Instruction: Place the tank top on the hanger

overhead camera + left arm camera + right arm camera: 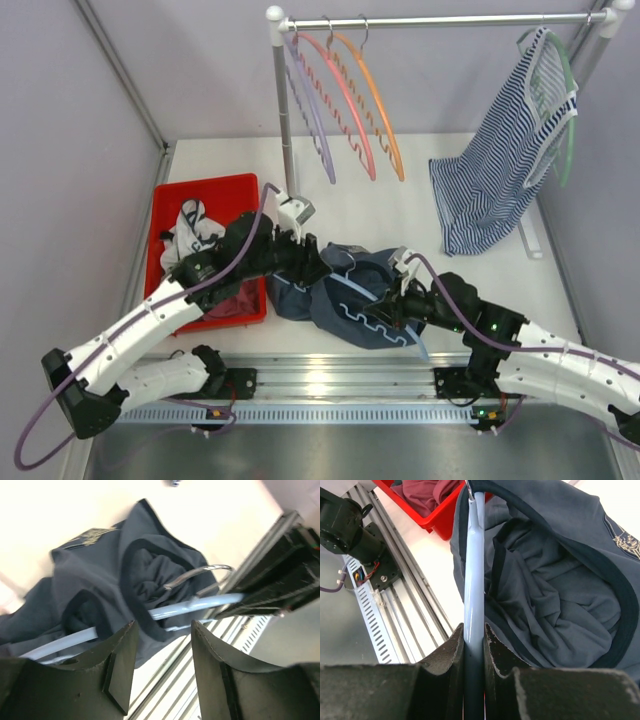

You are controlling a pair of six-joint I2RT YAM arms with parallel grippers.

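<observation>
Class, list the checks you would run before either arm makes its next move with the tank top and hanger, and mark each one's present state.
1. Right gripper clamped on the hanger: ok.
2. Left gripper jaws apart, holding nothing: ok.
3. Hook poking out of a trimmed opening of the tank top: ok.
4. Both shoulders seated on the hanger: cannot tell, fabric is bunched.
5. Free rail between orange hanger and striped top: ok.
</observation>
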